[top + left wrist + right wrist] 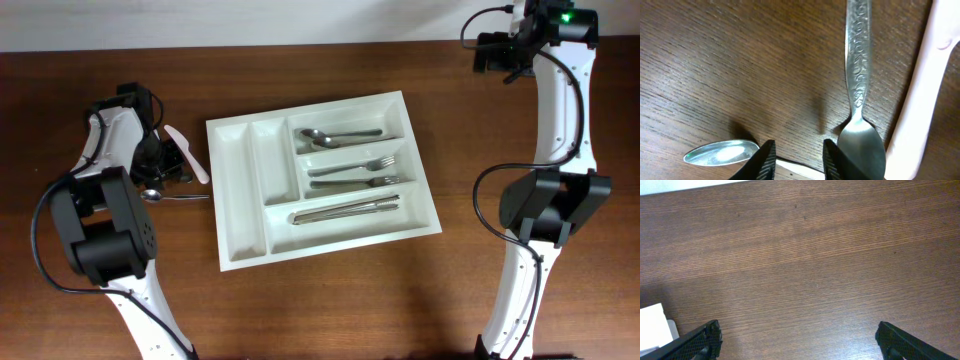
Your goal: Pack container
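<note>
The white container (240, 200) lies mid-table, with spoons (335, 135), forks (360, 172) and knives (345, 210) in its three long compartments; its two narrow ones are bare. My left gripper (155, 168) is low over loose utensils left of it. In the left wrist view its jaws (796, 156) are slightly apart and hold nothing. A thin handle crosses the table between them. A plain spoon bowl (722, 151) lies left of the jaws, an ornate spoon (858, 75) right. My right gripper (800, 340) is wide open and empty over bare wood.
A pale pink plastic utensil (922, 90) lies right of the ornate spoon, also seen from overhead (187, 153). The plain spoon (165, 196) lies by the tray's left wall. A tray corner (652, 325) shows in the right wrist view. The right arm (497, 52) is at the far right back.
</note>
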Robot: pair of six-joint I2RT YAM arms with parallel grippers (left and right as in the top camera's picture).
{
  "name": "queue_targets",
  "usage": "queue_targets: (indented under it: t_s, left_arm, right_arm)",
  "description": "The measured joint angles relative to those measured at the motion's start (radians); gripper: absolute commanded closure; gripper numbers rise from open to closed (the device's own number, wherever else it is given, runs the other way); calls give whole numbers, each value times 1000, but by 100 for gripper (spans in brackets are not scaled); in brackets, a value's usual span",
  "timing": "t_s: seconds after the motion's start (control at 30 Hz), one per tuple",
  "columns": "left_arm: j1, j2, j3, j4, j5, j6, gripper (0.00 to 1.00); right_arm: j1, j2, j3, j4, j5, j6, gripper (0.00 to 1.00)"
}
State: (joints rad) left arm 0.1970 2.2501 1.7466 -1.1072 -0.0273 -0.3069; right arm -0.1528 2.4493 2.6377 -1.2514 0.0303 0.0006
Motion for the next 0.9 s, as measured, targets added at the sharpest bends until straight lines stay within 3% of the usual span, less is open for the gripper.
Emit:
queue_targets:
  t_s: [0.37, 0.9]
  left_arm:
    - [0, 0, 0, 69, 0, 0, 49]
    - [0, 8, 0, 122, 66, 0, 49]
  right_arm:
    - [0, 0, 0, 0, 0, 0, 1]
    - [0, 0, 0, 0, 0, 0, 1]
